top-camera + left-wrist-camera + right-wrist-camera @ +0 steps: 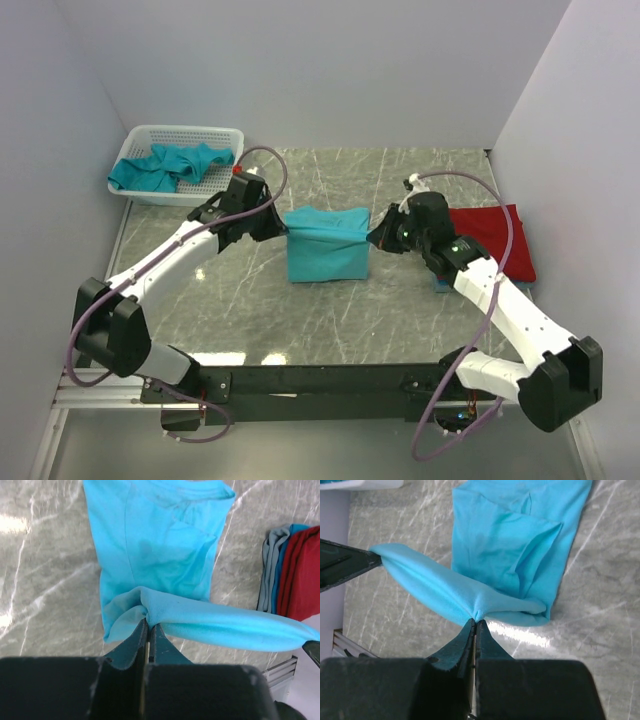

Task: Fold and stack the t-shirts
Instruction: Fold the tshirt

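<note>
The soft teal cloth t-shirt (325, 250) is stretching left-right along its lifted edge; the left gripper (281, 228) and right gripper (371, 238), reaching inward, are clamping its ends.

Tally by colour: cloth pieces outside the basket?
Teal shirt: 1, pinched by left gripper and right gripper
Red shirt: 1, folded
Blue layer: 1, edge beside the red
Grey layer: 1, edge only
Total: 4
</note>
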